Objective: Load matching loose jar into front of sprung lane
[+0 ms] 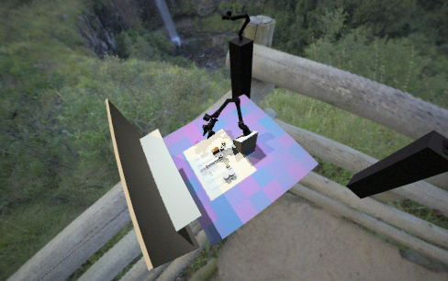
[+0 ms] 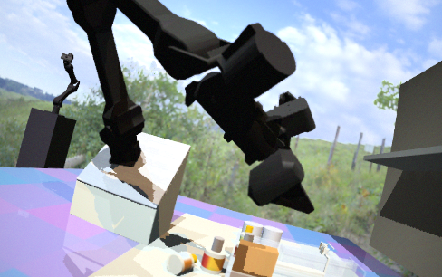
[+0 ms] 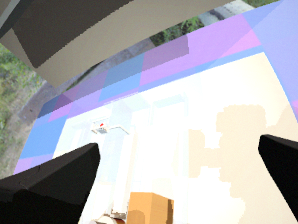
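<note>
My gripper is open and empty, above the board with the clear lanes. A jar with a red and yellow label and a grey cap stands upright left of the orange block in the exterior view. Left of it a white jar with an orange-brown label lies on its side. White round tops and a yellow cap show behind the block. Glare and the block hide which jar stands in the sprung lane and the pusher plate. Part of a jar shows at the wrist view's bottom edge.
The arm stands on a pale box beside the cream board. A tall brown panel with a pale shelf rises across the board from the arm. A small white bracket sticks up at the lanes.
</note>
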Controlling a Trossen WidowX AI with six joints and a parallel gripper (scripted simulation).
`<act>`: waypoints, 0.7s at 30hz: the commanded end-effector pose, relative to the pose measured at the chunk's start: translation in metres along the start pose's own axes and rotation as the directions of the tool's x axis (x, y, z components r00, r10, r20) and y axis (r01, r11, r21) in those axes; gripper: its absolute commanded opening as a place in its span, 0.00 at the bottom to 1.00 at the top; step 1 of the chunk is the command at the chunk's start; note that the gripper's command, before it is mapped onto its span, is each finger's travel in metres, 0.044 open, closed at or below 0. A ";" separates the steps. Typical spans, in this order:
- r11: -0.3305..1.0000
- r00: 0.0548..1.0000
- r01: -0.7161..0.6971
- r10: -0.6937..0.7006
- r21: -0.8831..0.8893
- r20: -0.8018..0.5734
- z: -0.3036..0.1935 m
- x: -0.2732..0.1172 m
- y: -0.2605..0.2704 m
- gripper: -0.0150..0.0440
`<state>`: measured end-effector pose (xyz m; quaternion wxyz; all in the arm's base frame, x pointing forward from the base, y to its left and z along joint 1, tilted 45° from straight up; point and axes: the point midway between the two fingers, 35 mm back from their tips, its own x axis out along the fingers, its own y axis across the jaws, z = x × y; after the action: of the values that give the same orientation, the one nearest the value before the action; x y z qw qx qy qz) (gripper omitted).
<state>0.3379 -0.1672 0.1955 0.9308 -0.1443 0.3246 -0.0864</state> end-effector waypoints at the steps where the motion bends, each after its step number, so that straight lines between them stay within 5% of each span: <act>1: 0.996 0.963 0.024 0.001 0.088 -0.270 -0.045 0.026 0.031 1.00; 7: 0.982 0.748 0.190 -0.140 0.007 -0.648 -0.116 0.033 0.073 1.00; 12: 0.904 0.523 0.316 -0.418 -0.287 -0.743 -0.146 0.014 0.083 1.00; 21: 0.898 0.514 0.320 -0.433 -0.303 -0.741 -0.152 0.017 0.080 1.00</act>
<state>0.2622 -0.1240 0.0501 0.6408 -0.2109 0.6670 -0.3163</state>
